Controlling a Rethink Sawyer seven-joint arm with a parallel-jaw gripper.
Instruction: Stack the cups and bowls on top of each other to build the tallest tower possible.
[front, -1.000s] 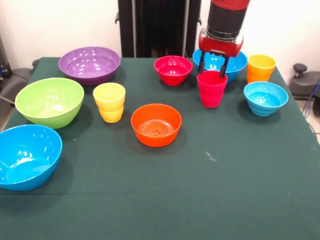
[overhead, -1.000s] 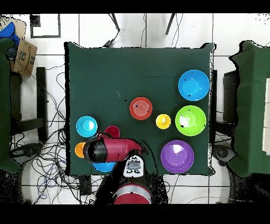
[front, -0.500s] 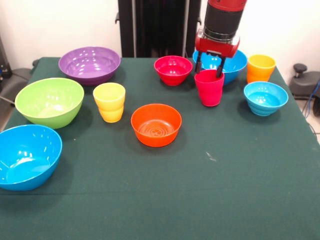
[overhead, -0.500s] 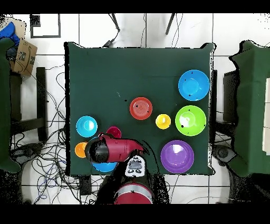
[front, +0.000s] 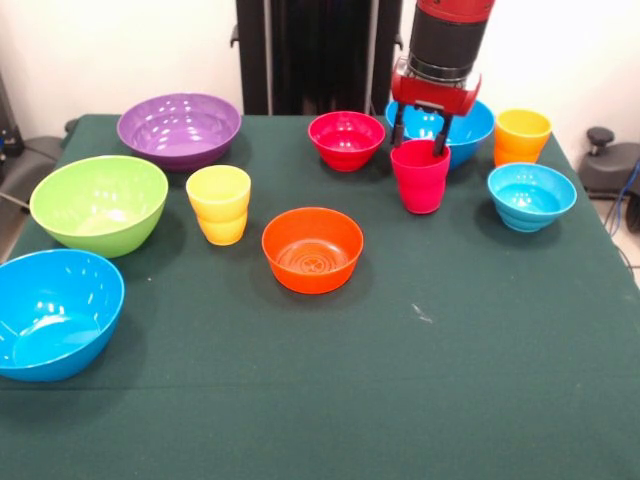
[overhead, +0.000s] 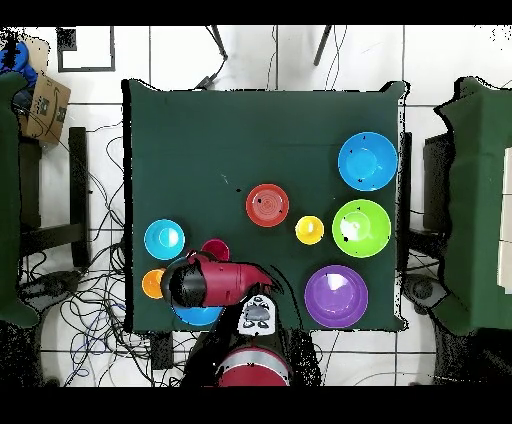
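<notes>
My gripper (front: 420, 138) comes down at the back right of the table and is open at the rim of the red-pink cup (front: 421, 178), which stays upright at about table level. In the overhead view the arm (overhead: 205, 283) hides the gripper, and only part of the red-pink cup (overhead: 214, 247) shows. The yellow cup (front: 219, 204) and the orange bowl (front: 312, 249) stand mid-table. The orange cup (front: 522, 136) is at the back right. No tower stands; every piece is apart.
The other bowls ring the table: purple (front: 179, 129), lime green (front: 99, 204), blue at the front left (front: 52, 312), small red (front: 346, 139), blue behind the gripper (front: 470, 128), and small light blue (front: 531, 196). The dark green cloth (front: 400, 400) covers the table.
The gripper and the red-pink cup shifted together slightly to the left in the front view. Over the last half second nothing else moved.
</notes>
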